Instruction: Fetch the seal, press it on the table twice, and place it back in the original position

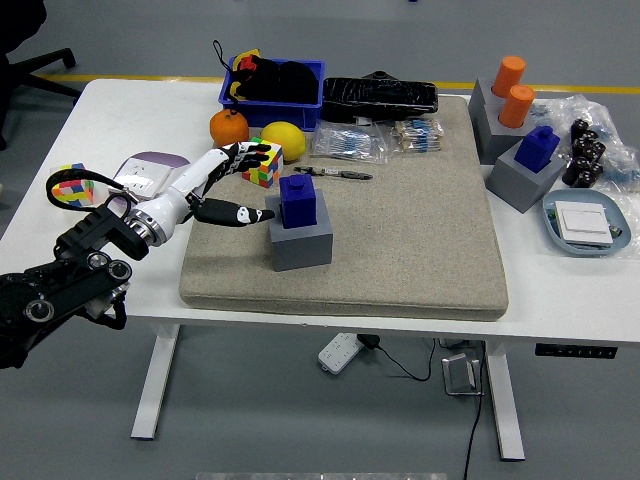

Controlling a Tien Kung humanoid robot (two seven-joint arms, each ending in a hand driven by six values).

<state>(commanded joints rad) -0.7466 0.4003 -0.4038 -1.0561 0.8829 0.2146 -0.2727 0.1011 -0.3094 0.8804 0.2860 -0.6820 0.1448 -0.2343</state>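
You are getting bright, even overhead light; the table (420, 300) is casting soft shadow on the floor, and everything is staying sharp, without glare.

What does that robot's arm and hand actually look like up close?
The left arm is black and chunky, with round silver joint caps. A silver cuff at the wrist joins it to the left hand, which has a white back and five slim black fingers, some with pale tips. The right arm is out of view.
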